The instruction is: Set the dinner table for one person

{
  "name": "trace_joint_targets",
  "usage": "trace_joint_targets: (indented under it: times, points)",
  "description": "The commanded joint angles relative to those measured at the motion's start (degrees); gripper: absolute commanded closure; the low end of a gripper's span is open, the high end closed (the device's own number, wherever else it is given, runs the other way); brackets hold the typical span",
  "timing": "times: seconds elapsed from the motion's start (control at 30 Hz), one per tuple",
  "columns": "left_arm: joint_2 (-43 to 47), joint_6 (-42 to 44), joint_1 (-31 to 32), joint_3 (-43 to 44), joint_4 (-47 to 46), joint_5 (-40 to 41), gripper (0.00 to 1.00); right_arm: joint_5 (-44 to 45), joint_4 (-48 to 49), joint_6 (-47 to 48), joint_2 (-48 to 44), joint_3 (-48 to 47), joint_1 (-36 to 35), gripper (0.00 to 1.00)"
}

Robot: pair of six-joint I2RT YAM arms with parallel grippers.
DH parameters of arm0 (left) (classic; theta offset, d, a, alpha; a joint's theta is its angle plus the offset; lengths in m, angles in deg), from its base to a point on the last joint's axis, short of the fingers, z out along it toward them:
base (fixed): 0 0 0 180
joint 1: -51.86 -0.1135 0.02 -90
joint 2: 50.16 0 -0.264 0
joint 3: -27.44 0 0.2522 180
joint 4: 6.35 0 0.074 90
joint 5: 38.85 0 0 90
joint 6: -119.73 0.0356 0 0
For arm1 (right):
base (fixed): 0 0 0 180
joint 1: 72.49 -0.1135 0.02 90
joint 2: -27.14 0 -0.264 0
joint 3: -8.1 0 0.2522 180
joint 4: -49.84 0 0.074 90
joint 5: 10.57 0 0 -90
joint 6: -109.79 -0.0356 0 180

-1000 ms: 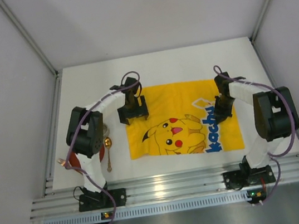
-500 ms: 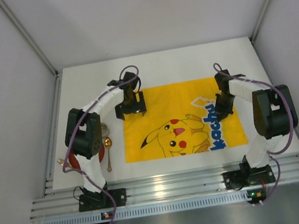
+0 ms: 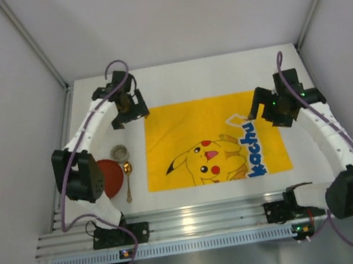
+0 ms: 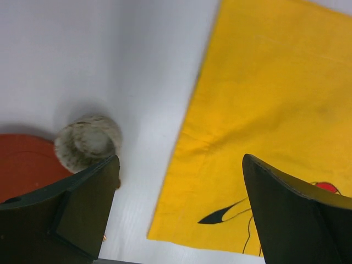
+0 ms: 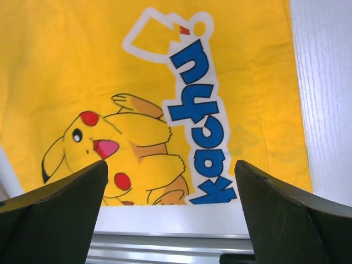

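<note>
From above, the dinner table (image 3: 221, 75) shows as a white slab across the middle, with its aluminium rail (image 3: 196, 220) along the near edge by the arm bases. A yellow cartoon mat (image 3: 181, 121) lies flat on it. Left of the mat sit a small speckled cup (image 3: 120, 152), a red plate (image 3: 109, 178) partly hidden under the left arm, and a gold spoon (image 3: 127, 168) between plate and mat. The left gripper (image 3: 128, 109) hangs near the mat's far left corner. The right gripper (image 3: 268, 110) hangs over the mat's right edge.

At the left wrist, the left gripper (image 4: 180, 165) has its jaws spread wide with nothing between them. Below it are the mat's left edge, bare white tabletop, and the cup just beside the red plate.

At the right wrist, the right gripper (image 5: 170, 168) is likewise spread wide and empty above the mat's printed figure and blue lettering. White tabletop shows at the right and the rail along the bottom.
</note>
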Motion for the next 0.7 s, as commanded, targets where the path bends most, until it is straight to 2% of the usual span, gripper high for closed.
trace_joint_targets:
  times: [0.0, 0.17, 0.3, 0.4, 0.67]
  points:
    - [8.07, -1.17, -13.00, -7.23, -0.07, -1.03, 0.02, -2.85, -3.34, -1.07, -8.72, 1.02, -1.40, 0.00]
    - [10.02, 3.48, -21.48, -12.70, -3.15, -3.52, 0.05, -3.65, -5.11, -0.99, -13.40, 6.13, -1.49, 0.00]
    - [7.74, 6.91, -23.50, -13.59, -5.08, -1.05, 0.09, -3.39, -6.60, -0.11, -14.54, 6.93, -1.41, 0.00]
    - [6.07, 8.06, -24.82, -14.29, -6.14, -2.19, 0.16, -3.13, -7.30, 0.15, -14.81, 6.93, -1.49, 0.00]
    - [5.62, 9.91, -25.36, -19.64, -9.66, -5.71, 0.27, -0.58, -9.15, 0.24, -16.12, 7.02, -1.32, 0.00]
